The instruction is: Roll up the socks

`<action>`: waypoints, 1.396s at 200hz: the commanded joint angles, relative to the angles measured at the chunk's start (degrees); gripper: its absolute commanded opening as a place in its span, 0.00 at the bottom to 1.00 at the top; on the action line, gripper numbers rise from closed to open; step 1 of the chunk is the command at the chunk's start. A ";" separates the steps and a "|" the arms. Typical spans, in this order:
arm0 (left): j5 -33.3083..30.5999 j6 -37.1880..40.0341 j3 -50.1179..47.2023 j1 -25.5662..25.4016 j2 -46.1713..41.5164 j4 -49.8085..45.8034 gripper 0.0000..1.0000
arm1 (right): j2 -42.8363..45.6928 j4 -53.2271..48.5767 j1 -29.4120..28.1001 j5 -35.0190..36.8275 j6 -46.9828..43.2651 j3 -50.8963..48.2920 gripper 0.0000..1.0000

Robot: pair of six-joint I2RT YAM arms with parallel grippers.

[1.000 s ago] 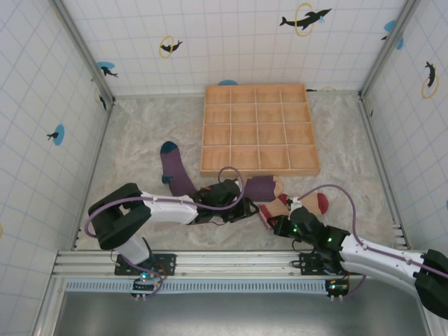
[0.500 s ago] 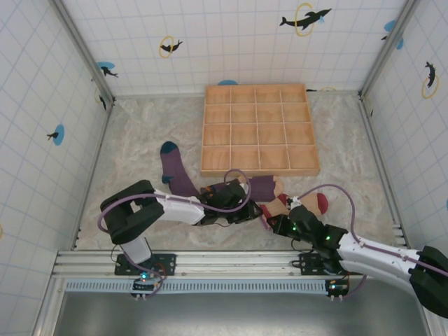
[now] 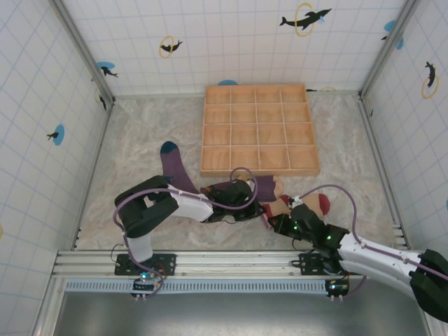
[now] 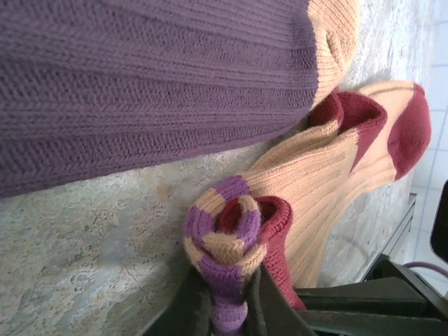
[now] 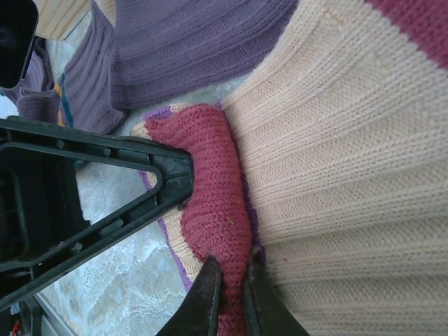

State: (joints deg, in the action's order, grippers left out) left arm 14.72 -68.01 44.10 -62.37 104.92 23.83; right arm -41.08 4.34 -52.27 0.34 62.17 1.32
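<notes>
firmly, left gripper [image 4: 229, 283] pinches striped cuff [image 4: 222, 241]; right gripper [image 5: 232, 269] pinches dark-red cuff [image 5: 208, 183].

From above and behind the arm bases we look down over the whole worktop [image 3: 140, 133]. Our wrist cameras sit low and very close, facing each other past the left fingers [image 4: 183, 311] and right fingers [image 5: 203, 297]; both share the tan sock [image 4: 329, 171] and the cuff of the purple striped sock [image 4: 224, 248].
</notes>
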 commanded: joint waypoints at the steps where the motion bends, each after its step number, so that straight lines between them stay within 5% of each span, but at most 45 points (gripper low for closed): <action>1: -1.46 0.28 0.78 -0.38 1.28 -5.87 0.01 | 0.52 -11.31 0.42 0.55 -0.70 -4.66 0.10; 25: -3.12 1.85 1.99 -0.32 -0.45 -10.36 0.00 | 1.36 -16.48 0.24 2.59 -3.81 -0.73 0.41; 59: -4.54 1.03 0.01 0.87 -4.77 -14.81 0.00 | 0.51 -19.97 -1.21 4.87 -10.01 6.83 0.57; 170: -7.32 -3.09 -7.93 2.05 -17.50 -21.89 0.00 | -19.83 -18.37 -33.21 41.85 -30.18 23.54 0.64; 217: -4.97 -3.10 -6.66 1.99 -16.72 -22.25 0.00 | -28.09 -9.14 -41.32 49.35 -35.73 24.16 0.65; 279: -3.17 -3.27 -6.39 2.02 -16.08 -21.55 0.00 | -37.14 -2.48 -44.32 53.21 -38.39 25.37 0.65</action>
State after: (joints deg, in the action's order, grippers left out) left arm 10.15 -70.57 37.01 -60.60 88.58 3.44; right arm -75.11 -2.46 -96.05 49.45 25.34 24.08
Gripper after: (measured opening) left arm 0.096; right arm 0.651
